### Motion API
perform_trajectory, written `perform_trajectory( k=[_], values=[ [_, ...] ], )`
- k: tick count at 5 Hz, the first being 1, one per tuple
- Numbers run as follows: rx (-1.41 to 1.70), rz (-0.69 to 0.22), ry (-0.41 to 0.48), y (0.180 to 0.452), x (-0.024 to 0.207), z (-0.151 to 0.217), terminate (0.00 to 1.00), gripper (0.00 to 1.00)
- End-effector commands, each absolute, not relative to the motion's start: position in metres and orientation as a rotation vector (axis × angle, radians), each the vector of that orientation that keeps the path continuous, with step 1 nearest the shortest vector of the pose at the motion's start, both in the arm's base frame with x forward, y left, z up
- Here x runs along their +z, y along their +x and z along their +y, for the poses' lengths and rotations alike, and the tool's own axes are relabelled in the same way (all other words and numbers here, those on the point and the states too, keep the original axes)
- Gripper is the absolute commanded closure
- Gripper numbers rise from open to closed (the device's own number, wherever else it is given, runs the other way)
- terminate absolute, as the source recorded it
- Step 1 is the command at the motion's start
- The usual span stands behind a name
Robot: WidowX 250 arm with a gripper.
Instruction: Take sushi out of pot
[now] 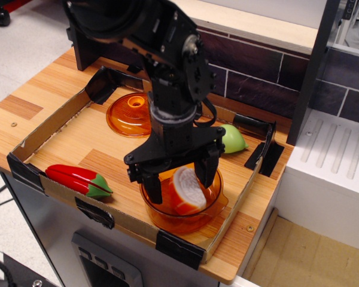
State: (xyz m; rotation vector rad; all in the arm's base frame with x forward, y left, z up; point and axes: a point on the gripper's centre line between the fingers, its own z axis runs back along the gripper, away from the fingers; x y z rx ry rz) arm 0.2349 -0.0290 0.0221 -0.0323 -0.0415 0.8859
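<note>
The sushi [186, 190] is a wedge with a white bumpy face and an orange-red rind. It leans inside the transparent orange pot [182, 220] at the front of the cardboard tray. My black gripper [179, 179] hangs over the pot with its jaws open. One finger [152, 186] reaches down at the pot's left rim and the other finger [207, 171] stands at the back right. The sushi sits between the fingers, and I see no contact with it.
An orange domed lid [128, 112] lies at the tray's back left. A red chili pepper with a green stem [78, 179] lies at the front left. A green pear-shaped toy [234, 139] sits behind the pot. The cardboard tray wall [60, 119] runs around them. A dark brick wall stands behind.
</note>
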Motion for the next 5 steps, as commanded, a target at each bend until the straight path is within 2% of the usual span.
perform_trajectory(
  k=[1,2,3,5],
  values=[
    [0.873,-0.078,-0.006,0.242,0.014,-0.033,0.00,0.00],
    [0.867,-0.079,-0.020,0.244,0.019,-0.035,0.00,1.00],
    [0.880,-0.102,-0.037,0.246,0.030,-0.034,0.00,1.00],
    [0.910,-0.241,-0.164,0.246,0.090,-0.026,0.00,1.00]
  ],
)
